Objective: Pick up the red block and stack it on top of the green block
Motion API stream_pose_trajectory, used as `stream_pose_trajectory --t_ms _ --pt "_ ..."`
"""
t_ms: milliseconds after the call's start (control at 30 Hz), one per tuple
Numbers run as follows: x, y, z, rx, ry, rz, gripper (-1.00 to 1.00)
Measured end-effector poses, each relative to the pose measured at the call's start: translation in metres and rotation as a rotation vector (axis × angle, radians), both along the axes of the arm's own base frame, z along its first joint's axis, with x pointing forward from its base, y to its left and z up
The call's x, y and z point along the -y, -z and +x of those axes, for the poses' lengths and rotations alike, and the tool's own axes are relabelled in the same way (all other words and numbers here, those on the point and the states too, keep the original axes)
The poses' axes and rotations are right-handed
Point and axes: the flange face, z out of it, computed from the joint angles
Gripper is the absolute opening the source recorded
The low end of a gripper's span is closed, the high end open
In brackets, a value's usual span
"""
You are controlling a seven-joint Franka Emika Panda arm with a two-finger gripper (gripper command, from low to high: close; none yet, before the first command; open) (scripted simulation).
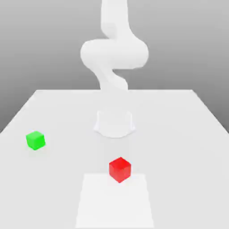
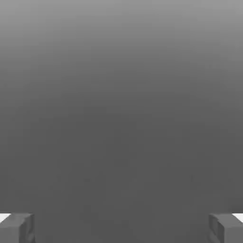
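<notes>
Exterior view: a plain grey backdrop is seen behind a pale white desk [image 1: 179,134]. The arm [image 1: 114,53] is seen rising from a round base [image 1: 114,124] set at the middle of the desk, toward its far side; the arm is rendered washed-out white. The green block [image 1: 35,140] is seen resting on the desk toward the exterior view's left, well apart from the base. The red block [image 1: 120,169] is seen nearer the camera, roughly in line with the base, sitting at the far edge of a slightly lighter rectangular patch [image 1: 114,201] on the desk. The two blocks are well apart and nothing is touching either one. Both stand flat on the desk, turned so that an edge faces the camera.

Hand view: an even grey surface is recorded, lighter at one side and darker across the middle. The hand [image 2: 121,228] is released: its two grey fingertips [image 2: 16,228] are seen at the bottom corners of the picture, spread wide, with nothing held between them.
</notes>
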Motion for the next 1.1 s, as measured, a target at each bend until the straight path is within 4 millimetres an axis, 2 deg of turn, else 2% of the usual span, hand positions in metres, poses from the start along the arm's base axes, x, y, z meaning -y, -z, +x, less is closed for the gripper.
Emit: stream_pose_trajectory --t_ms 133,233,300,433,500,600,667,900,933,1100 --pt "-0.002 0.099 0.032 -0.147 0.124 0.104 0.00" --pt "-0.006 0.174 0.041 -0.256 0.224 0.165 0.00" --pt "-0.008 0.225 0.039 -0.329 0.297 0.199 0.00" --pt "-0.013 0.326 0.017 -0.481 0.461 0.251 0.00" --pt "-0.015 0.372 -0.004 -0.553 0.549 0.266 0.00" --pt "-0.017 0.429 -0.042 -0.650 0.677 0.274 0.00" --pt "-0.018 0.453 -0.055 -0.680 0.720 0.273 0.00" --pt "-0.018 0.507 -0.060 -0.690 0.734 0.275 0.00" --pt "-0.018 0.514 -0.061 -0.691 0.734 0.275 -1.00" --pt "-0.018 0.514 -0.060 -0.689 0.733 0.276 -1.00"
